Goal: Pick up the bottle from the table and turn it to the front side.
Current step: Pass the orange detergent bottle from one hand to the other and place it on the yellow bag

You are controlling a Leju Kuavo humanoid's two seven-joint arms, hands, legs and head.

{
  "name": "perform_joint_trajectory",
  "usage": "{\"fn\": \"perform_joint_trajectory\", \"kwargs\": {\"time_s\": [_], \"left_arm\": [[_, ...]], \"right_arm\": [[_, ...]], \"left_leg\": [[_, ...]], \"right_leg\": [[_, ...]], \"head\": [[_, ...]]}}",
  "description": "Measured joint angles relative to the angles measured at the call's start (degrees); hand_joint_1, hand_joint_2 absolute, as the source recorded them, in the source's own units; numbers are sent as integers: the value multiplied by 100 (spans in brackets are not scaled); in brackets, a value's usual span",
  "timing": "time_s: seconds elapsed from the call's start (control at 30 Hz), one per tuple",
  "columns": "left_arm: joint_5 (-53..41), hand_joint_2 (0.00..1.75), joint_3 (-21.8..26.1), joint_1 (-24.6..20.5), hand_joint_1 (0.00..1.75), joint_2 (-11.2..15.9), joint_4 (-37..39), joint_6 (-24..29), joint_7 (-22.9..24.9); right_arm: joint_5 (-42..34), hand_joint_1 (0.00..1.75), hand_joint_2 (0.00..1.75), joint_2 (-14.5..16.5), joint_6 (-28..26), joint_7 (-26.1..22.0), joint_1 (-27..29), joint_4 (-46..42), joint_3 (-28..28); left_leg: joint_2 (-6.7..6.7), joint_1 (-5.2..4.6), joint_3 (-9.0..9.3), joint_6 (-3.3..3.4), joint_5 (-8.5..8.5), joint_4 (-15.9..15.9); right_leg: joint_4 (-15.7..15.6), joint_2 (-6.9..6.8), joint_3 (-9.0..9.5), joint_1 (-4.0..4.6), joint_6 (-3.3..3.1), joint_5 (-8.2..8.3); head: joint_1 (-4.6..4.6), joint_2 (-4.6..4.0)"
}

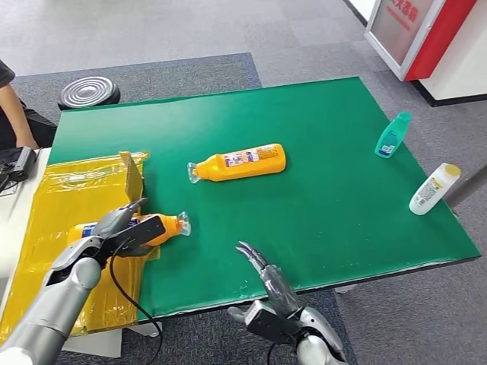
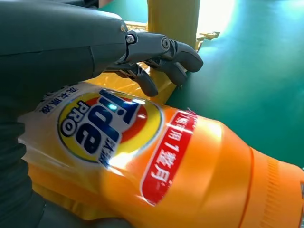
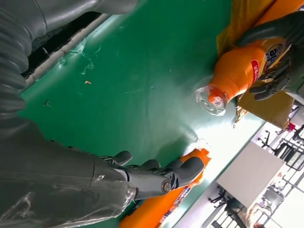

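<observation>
bottle (image 1: 163,226): orange, held on its side by the left hand (image 1: 123,228) at the green surface's (image 1: 322,190) near-left edge, over yellow wrapping (image 1: 57,205) | right hand (image 1: 270,293): fingers spread, nothing held | second orange bottle (image 1: 241,162): laid mid-surface

This is looking like an office or demonstration hall set up for robot trials. Grey carpet tiles (image 1: 189,30) are covering the floor, with a darker grey patch lying under a table topped with a flat green mat (image 1: 322,220). A round black stool with a ribbed seat (image 1: 89,92) is standing at the table's far left corner, and a person in dark clothes (image 1: 14,106) is sitting beside it. A white display stand with red trim (image 1: 424,38) is standing at the far right. In the right wrist view, black office chairs (image 3: 267,140) and pale desks are showing in a bright open room.
</observation>
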Motion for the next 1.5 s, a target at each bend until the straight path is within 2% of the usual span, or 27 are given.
{"fn": "perform_joint_trajectory", "kwargs": {"time_s": [0.1,0.17,0.27,0.37,0.5,0.63,0.73,0.87,0.93,1.03,1.13,1.3,1.5], "left_arm": [[850,175,159,133,0,111,-170,-85,-222],[1819,175,365,360,0,234,-408,-193,-563],[3523,175,790,962,0,459,-957,-549,-1397],[4683,175,1245,1682,0,581,-1556,-772,-2164],[5122,175,1759,2385,0,548,-2187,-819,-2683],[5111,175,2019,2697,0,456,-2546,-769,-2829],[5102,175,2177,2847,0,231,-2801,-796,-3279],[4916,175,2247,3101,0,-339,-3214,-819,-3875],[4694,175,2219,3216,0,-604,-3423,-621,-4037],[4400,175,2110,3371,0,-867,-3753,-134,-4085],[4345,175,1981,3515,0,-1037,-4009,65,-4086],[4387,175,1865,3684,0,-1244,-4251,67,-4086],[4376,175,1900,3867,0,-1589,-4286,-232,-4085]], "right_arm": [[-43,0,175,-26,-38,-8,18,0,0],[-107,0,175,-46,-93,-51,41,4,0],[-215,0,175,-87,-182,-179,68,35,5],[-278,0,175,-127,-258,-269,97,86,16],[-300,0,175,-155,-319,-314,161,107,24],[-300,0,175,-165,-342,-318,191,106,34],[-297,0,175,-167,-365,-267,255,63,31],[-260,0,175,-166,-369,-116,415,-151,13],[-223,0,175,-165,-368,-67,496,-308,-13],[-202,0,175,-165,-345,-42,603,-572,-81],[-264,0,175,-164,-303,-88,695,-860,-180],[-544,0,175,-138,-114,-299,842,-1286,-358],[-1031,0,175,53,195,-659,1106,-1919,-771]], "left_leg": [[2,0,2,-3,0,-1],[7,0,5,-5,-2,-2],[16,0,4,-6,-6,-2],[24,0,2,-2,-13,-2],[22,0,-3,9,-24,-2],[22,0,-4,12,-28,-2],[22,-1,-5,13,-30,-2],[21,-5,-5,19,-35,-2],[21,-7,-5,19,-38,-1],[21,-7,-4,18,-42,-1],[21,-6,-4,18,-43,-1],[21,-6,-4,16,-41,-2],[21,-7,-4,24,-47,-1]], "right_leg": [[1,5,3,0,-2,1],[1,12,1,0,-4,0],[2,20,-6,1,-8,-7],[1,21,-11,2,-3,-19],[1,17,-9,1,5,-34],[0,17,-9,1,5,-35],[0,16,-7,-1,6,-35],[-1,14,-6,-5,10,-37],[-1,14,-6,-7,12,-38],[-1,14,-7,-7,12,-39],[-1,14,-7,-6,12,-40],[-1,14,-6,-6,12,-41],[-2,14,-4,-8,17,-44]], "head": [[1,0],[0,-1],[0,-1],[0,-1],[0,-1],[0,-1],[0,-1],[0,-1],[1,0],[0,-1],[0,-1],[0,0],[1,0]]}}
